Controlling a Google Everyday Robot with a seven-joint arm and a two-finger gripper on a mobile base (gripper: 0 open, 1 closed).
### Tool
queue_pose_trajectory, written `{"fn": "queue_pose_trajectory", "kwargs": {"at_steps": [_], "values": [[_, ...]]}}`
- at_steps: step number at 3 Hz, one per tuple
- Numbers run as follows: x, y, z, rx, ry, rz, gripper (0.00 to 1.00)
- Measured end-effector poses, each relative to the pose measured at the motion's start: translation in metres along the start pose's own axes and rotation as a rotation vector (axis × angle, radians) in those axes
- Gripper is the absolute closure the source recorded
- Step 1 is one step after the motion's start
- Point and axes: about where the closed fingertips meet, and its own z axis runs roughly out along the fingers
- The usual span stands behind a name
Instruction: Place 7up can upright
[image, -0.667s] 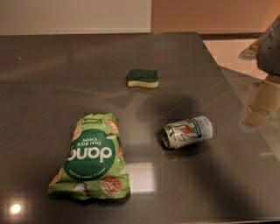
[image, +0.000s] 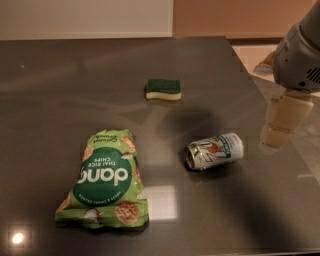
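Observation:
The 7up can (image: 215, 150) lies on its side on the dark table (image: 75, 80), right of centre, its shiny open end facing left and toward the front. It is silver-white with green lettering and a red-orange spot. My gripper (image: 275, 136) hangs at the right edge of the view, above the table's right side, to the right of the can and apart from it. It holds nothing that I can see.
A large green chips bag (image: 103, 180) lies flat at the front left. A green-and-yellow sponge (image: 163, 89) sits further back, near the middle. The table's right edge (image: 260, 95) runs close behind the gripper, with light floor beyond.
The gripper has moved a little to the left, closer to the can. The can, bag and sponge have not moved.

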Motion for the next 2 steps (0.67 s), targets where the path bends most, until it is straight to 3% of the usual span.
{"fn": "queue_pose_trajectory", "kwargs": {"at_steps": [2], "values": [[-0.047,0.026,0.065,-0.136,-0.018,-0.196,0.0]]}}
